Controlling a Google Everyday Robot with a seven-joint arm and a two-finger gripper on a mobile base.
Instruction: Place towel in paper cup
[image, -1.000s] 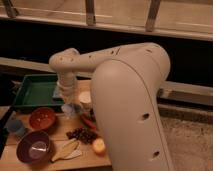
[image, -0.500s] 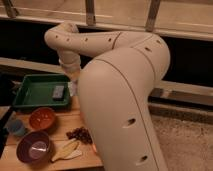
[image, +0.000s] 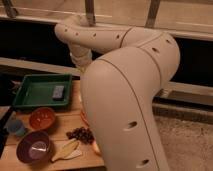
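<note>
The robot's white arm (image: 125, 100) fills the middle of the camera view. Its forearm (image: 80, 57) bends down behind the big near link towards the wooden table (image: 65, 120). My gripper is hidden behind that link and is shut; whether it holds anything does not show. The towel and the paper cup are both hidden from view.
A green tray (image: 30, 80) at the table's back left holds a dark grey block (image: 58, 92). In front of it stand an orange-red bowl (image: 42, 119), a small blue cup (image: 16, 127) and a purple bowl (image: 35, 148). A pale peel (image: 67, 149) and a dark clump (image: 81, 134) lie near the arm.
The arm has swung up and closer to the camera. It now covers the middle of the table, where the gripper and a white object showed a second ago.
</note>
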